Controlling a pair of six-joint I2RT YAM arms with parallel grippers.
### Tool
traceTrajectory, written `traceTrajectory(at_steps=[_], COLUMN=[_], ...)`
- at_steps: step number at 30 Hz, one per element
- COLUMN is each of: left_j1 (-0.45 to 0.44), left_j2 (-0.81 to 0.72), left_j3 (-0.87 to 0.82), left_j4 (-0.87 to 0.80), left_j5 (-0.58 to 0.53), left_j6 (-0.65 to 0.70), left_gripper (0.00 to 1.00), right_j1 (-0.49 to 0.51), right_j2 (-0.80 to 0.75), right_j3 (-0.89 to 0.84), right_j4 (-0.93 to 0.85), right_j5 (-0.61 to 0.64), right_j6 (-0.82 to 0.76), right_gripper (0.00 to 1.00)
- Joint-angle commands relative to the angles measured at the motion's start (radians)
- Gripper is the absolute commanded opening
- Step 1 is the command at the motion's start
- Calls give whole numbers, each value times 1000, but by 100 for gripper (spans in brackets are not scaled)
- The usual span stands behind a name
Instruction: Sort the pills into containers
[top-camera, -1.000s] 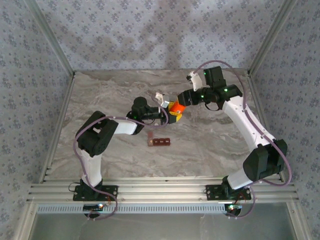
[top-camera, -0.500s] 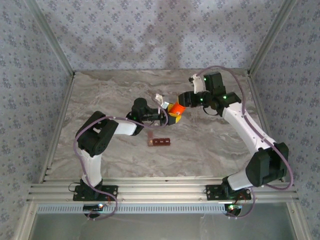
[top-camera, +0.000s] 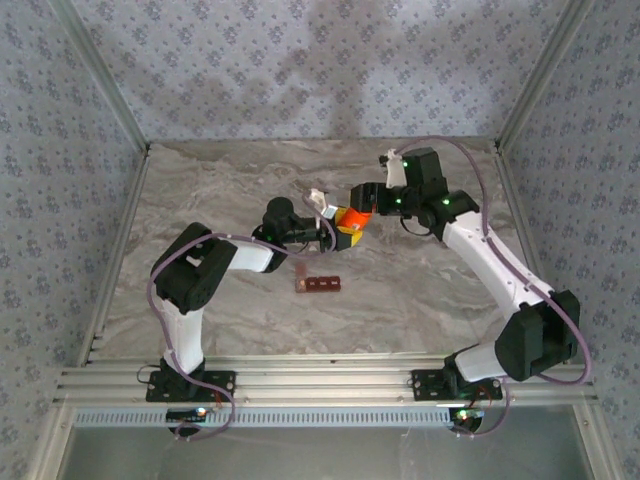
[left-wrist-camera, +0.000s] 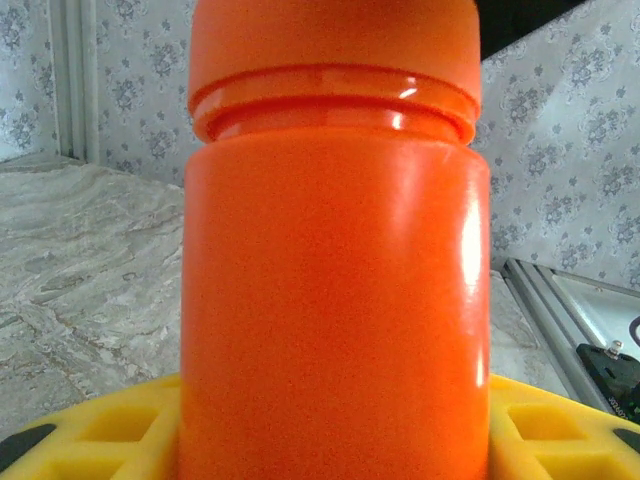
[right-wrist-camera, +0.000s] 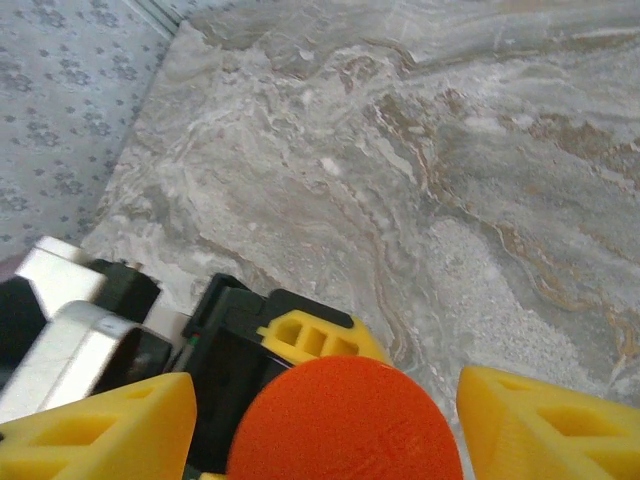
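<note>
Left hand pinches orange bottle low on its body, yellow pads tight on both sides. Cap is on the bottle. Right hand sits over the cap, spread: yellow fingers flank the cap with gaps on each side, not touching. Bottle is mid-desk, between the two hands; can't tell if its base is on the desk. Dark red-brown containers, a strip of four joined cells, lie flat on the desk, nearer the arm bases than the bottle, apart from both hands. Cell contents too small to tell.
</note>
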Motion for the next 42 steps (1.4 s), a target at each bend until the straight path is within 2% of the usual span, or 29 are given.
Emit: traceTrajectory(at_steps=[1, 8, 16, 27, 42], left_j1=[6, 12, 11, 10, 10], left_j2=[-35, -46, -47, -34, -34], left_j3=[25, 25, 33, 49, 50], left_j4=[57, 30, 23, 16, 18], left_j5=[29, 64, 81, 94, 104], left_j6=[12, 20, 17, 9, 5], left_gripper=[0, 0, 0, 0, 0], right_j1=[-24, -70, -86, -83, -67], right_j2=[-50, -47, 3, 24, 73], right_j3=[59, 98, 138, 170, 178], right_j4=[-31, -90, -155, -231, -246], right_j5=[-70, -204, -280, -246, -199], right_j6=[-47, -253, -374, -426, -443], right_gripper=[74, 77, 77, 77, 76])
